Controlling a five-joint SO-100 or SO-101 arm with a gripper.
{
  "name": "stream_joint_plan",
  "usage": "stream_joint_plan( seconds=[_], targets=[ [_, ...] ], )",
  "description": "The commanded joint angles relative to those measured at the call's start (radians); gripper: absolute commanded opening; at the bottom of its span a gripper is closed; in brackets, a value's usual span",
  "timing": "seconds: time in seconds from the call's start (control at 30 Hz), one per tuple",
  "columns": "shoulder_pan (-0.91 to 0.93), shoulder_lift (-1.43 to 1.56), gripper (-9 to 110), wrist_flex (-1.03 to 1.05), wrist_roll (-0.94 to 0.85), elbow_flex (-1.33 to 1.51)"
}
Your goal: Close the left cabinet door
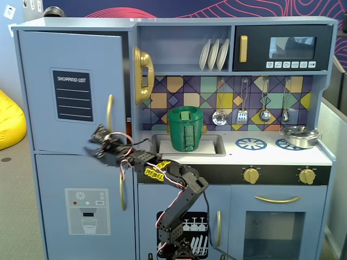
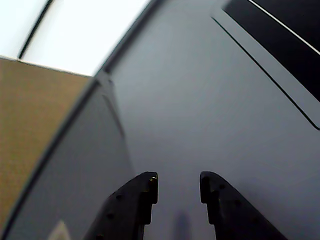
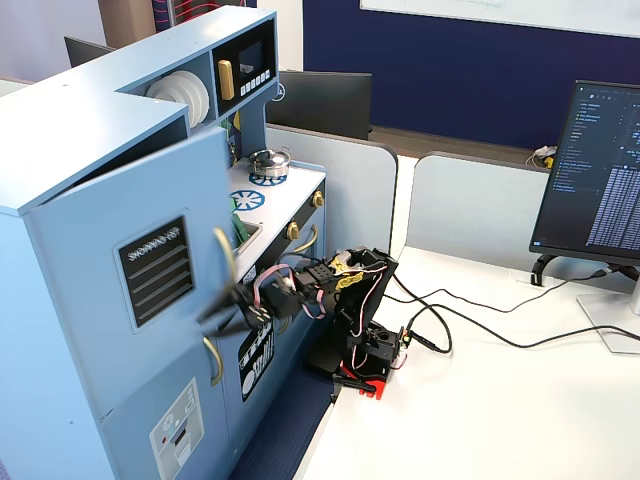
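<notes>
While the arm (image 1: 181, 189) is reaching out to the left in a fixed view, the gripper (image 1: 97, 145) is sitting low against the left door (image 1: 65, 59), near its bottom edge and just left of the gold handle (image 1: 109, 112). In the wrist view the two dark fingers (image 2: 142, 192) are standing apart with a clear gap between them, holding nothing, and the gripper (image 2: 178, 186) is pointing at the door's blue face (image 2: 200, 115); whether the tips are actually touching the wood cannot be told. The corner of the black list panel (image 2: 285, 35) is showing at the upper right of that view.

The door is sitting at the upper left of the toy kitchen, above the dispenser door (image 1: 76, 211). In another fixed view the door (image 3: 100, 290) is standing slightly ajar, its top edge swinging out from under the cabinet roof (image 3: 70, 130) with a dark wedge of gap showing there. The gripper (image 3: 225, 310) is lying blurred just beside the handle (image 3: 226, 262) in that view.

A green bin (image 1: 185, 128) is standing in the sink, a pot (image 1: 300, 135) is resting on the stovetop at right, and plates (image 1: 213, 54) are leaning on the shelf beside the microwave (image 1: 282, 47). The arm's base (image 3: 365, 350) is standing on a white table (image 3: 500, 400), with a monitor (image 3: 600, 170) at the right.
</notes>
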Motion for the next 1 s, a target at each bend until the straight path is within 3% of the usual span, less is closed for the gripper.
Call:
stream_joint_plan(
  seconds=[0.0, 0.37, 0.6, 0.97],
  targets=[
    [0.107, 0.040, 0, -0.037, 0.018, -0.026],
    [0.146, 0.080, 0, -0.015, 0.031, 0.015],
    [0.175, 0.422, 0, 0.383, 0.158, 0.207],
    [0.888, 0.802, 0, 1.014, 0.267, 0.676]
  ],
)
